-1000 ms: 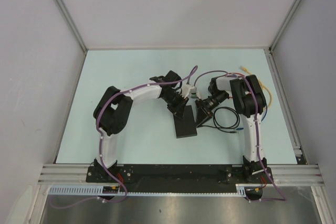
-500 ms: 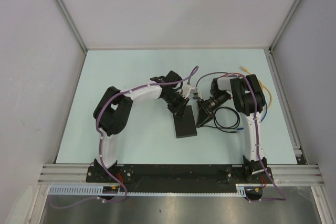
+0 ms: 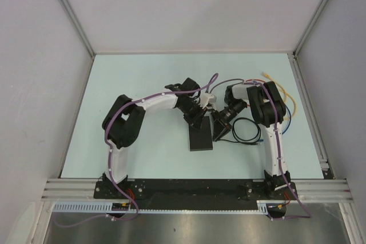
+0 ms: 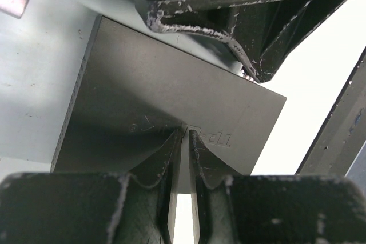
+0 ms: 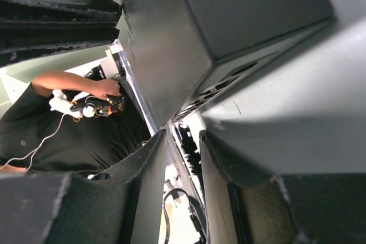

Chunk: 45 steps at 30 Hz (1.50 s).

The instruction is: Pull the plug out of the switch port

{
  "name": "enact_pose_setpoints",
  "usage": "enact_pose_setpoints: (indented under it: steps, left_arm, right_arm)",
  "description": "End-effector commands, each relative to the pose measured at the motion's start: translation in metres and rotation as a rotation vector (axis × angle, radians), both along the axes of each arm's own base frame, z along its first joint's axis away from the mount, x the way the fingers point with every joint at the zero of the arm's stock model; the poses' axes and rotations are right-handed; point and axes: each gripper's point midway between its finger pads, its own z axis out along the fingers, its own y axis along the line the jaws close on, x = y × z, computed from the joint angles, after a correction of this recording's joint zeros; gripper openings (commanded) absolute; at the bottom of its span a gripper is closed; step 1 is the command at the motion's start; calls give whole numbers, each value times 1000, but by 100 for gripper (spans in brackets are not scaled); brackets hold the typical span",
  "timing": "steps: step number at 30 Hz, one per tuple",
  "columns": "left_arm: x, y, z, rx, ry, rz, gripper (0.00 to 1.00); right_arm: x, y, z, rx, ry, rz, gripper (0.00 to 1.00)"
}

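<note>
Both grippers have barely moved since the earlier frame, and the switch [image 3: 201, 138] is still beneath them. We are pinning its top under the left gripper [image 4: 184, 134], whose fingers are pressed almost together around nothing. Our right gripper [image 5: 184, 141] is nosing in at the switch's edge just ahead of its tips, jaws narrowly apart. Whether they are pinching the plug we cannot tell, so we are judging the pull not yet done.

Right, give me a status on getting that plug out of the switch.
Done: the left pincer is shut, tips on the switch's top, apparently pinning it. In hand: the right pincer is at the switch's side edge, by what look like sockets. Left: the pull itself; no view shows the plug, so whether it is gripped or out cannot be told.
</note>
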Motion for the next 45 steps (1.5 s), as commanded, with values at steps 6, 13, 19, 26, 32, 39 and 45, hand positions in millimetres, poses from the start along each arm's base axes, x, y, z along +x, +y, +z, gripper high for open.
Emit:
enact_pose_setpoints:
  steps: [6,13,19,26,32,39,45]
  left_arm:
    - [2,19,-23,110,-58,-16,18]
    - [2,19,-23,108,-58,-17,18]
    - [0,20,-23,109,-58,-21,18]
    - [0,18,-24,104,-59,-26,18]
    - [-1,20,-23,104,-60,-26,18]
    - [1,21,-21,112,-73,-29,18]
    - [3,20,-23,116,-76,-30,18]
  right_arm:
    - [6,-20,-61,-194,-160,135,19]
    - [19,-27,-60,-312,-235,123,8]
    - [8,-46,-41,-325,-217,169,5]
    - [23,-70,-29,-338,-256,116,5]
    - [25,-71,-11,-292,-340,166,4]
    - [65,-81,72,-182,-639,64,2]
    - [135,-129,185,-108,-867,-183,1]
